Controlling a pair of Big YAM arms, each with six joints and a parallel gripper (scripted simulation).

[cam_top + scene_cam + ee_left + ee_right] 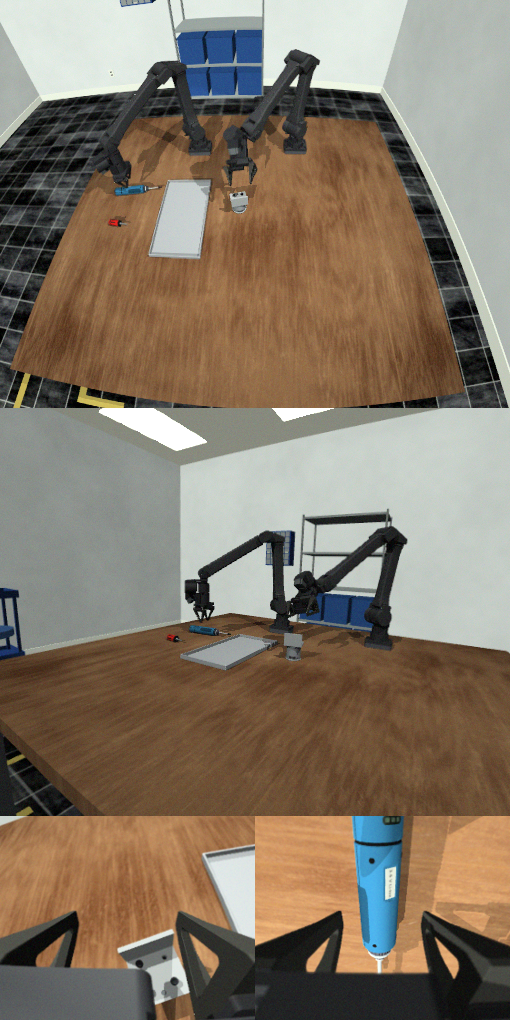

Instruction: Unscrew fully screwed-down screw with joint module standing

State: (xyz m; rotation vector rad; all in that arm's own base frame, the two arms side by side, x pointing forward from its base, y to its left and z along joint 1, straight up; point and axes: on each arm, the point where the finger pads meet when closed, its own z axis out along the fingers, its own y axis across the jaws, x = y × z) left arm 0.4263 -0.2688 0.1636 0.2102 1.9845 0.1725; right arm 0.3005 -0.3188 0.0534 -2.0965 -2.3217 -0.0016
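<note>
The grey joint module (240, 210) (293, 653) stands upright on the table with the light bracket (239, 200) (293, 640) (157, 975) on top. In the left wrist view two dark round spots and smaller ones show on the bracket; which is a fully seated screw I cannot tell. My left gripper (241, 183) (127, 917) is open and empty, above the table on the arms' side of the module. The blue electric screwdriver (131, 190) (202, 630) (379, 893) lies on the table. My right gripper (125, 184) (204, 619) (382, 918) is open above it, its fingers either side of the barrel in view.
A shallow grey tray (175, 257) (202, 662) (243, 884) lies between the electric screwdriver and the joint module. A small red screwdriver (115, 223) (172, 638) lies beyond the blue one, near the table's side edge.
</note>
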